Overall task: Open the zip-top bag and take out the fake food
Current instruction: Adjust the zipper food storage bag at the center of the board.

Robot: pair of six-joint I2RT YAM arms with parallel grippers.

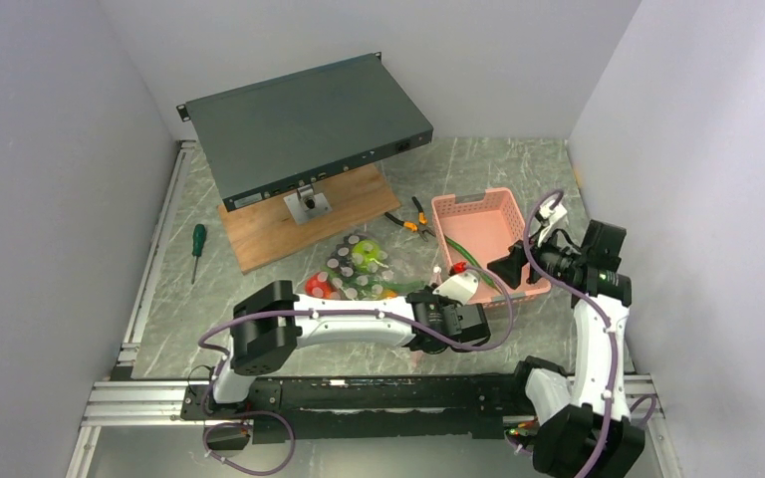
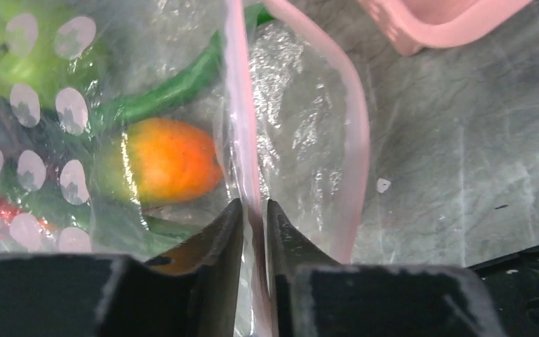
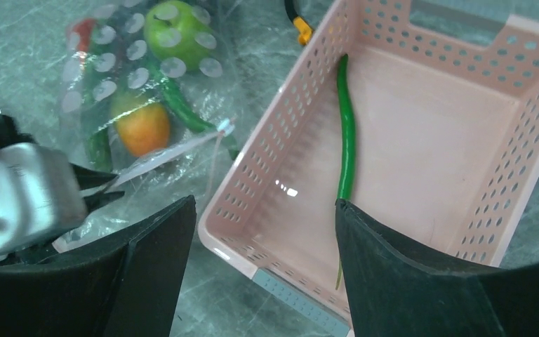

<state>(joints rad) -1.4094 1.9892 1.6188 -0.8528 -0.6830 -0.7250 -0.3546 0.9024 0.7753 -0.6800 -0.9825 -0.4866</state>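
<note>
The left pincer (image 2: 254, 207) has its jaws nearly together on one pink zip strip (image 2: 237, 105) of the zip-top bag (image 1: 359, 264). The bag lies flat on the tabletop (image 1: 174, 299), just beside the pink basket (image 3: 267, 154). The other lip (image 2: 354, 140) bows away from the pinched one, so the mouth looks partly parted here. The main risk is that the grip is only a thin fold of slick film near the fingertips, and a brisk pull could slide the strip out. A second risk is that only one lip is held. The right pincer (image 3: 265, 203) hangs spread and empty above the basket's near corner, clear of the bag, so nothing anchors the far side. Lifting or tugging now would probably drag the whole floppy bag across the tabletop, or bunch it against the basket wall, rather than widen the opening. The fake food (image 3: 140, 130) is still inside, including the orange-green mango (image 2: 172, 160) close behind the pinched strip. Its weight could shift and twist the bag, or round pieces could spill and roll if the mouth tips down. One long green pod (image 3: 347, 140) already lies in the basket.
</note>
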